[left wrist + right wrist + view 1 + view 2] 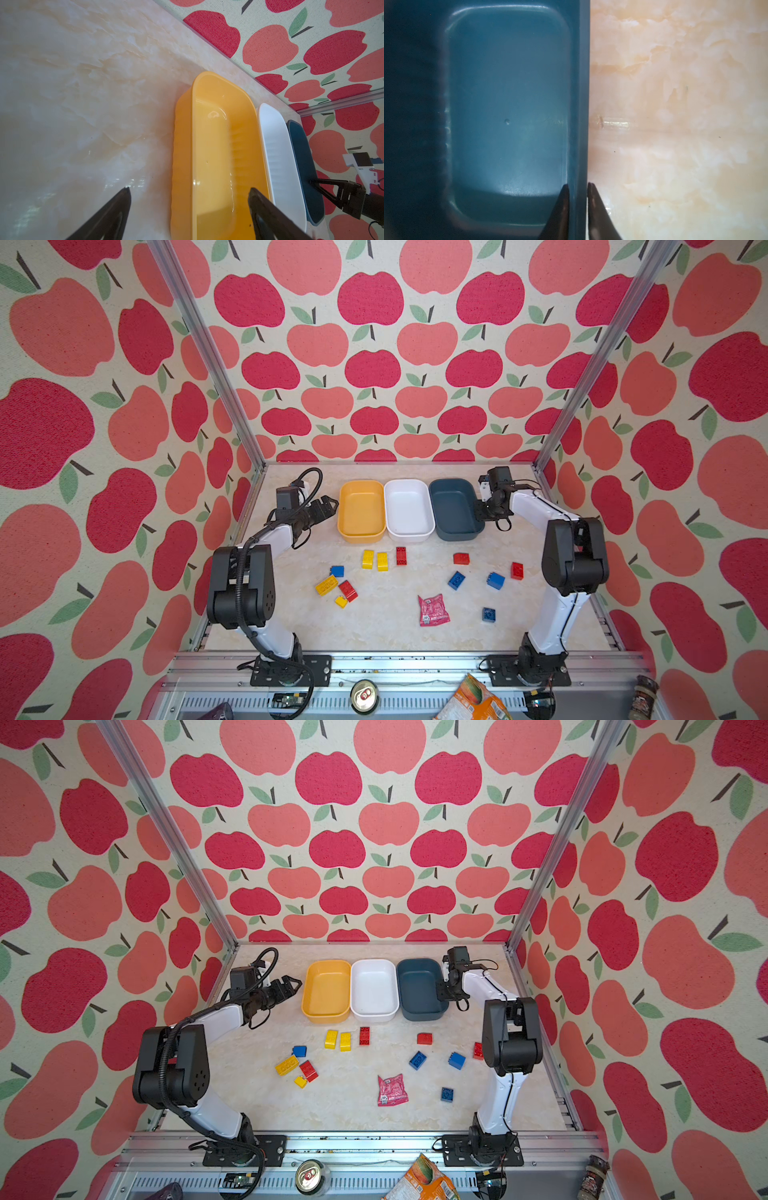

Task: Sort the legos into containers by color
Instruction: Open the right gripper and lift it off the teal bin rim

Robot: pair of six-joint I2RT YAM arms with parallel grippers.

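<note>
Apple-print walls close in a marble-patterned desk [386, 630], where three empty bins stand side by side at the back. Their long sides touch, and each long axis runs from the front edge towards the rear wall: yellow bin [361, 510], white bin [409, 510], dark blue bin [453, 506].

Rising from the front rail, the left arm [241, 585] bends at the elbow and reaches towards the yellow bin's outer long wall. Its left fingers [268, 216] gape wide and hold nothing; in the wrist view that wall shows between them.

On the opposite side the right arm [573, 556] mirrors the pose, wrist turned down. The right fingers [598, 212] stand close together astride the dark blue bin's outer long wall, one tip inside, one outside; whether they pinch it cannot be told.

Red, yellow and blue legos [456, 580] lie scattered on the desk on the near side of the bins, well apart from both sets of fingers, with a pink packet [433, 610] among them. Bare desk lies open outside the right fingers and outside the left fingers alike.
</note>
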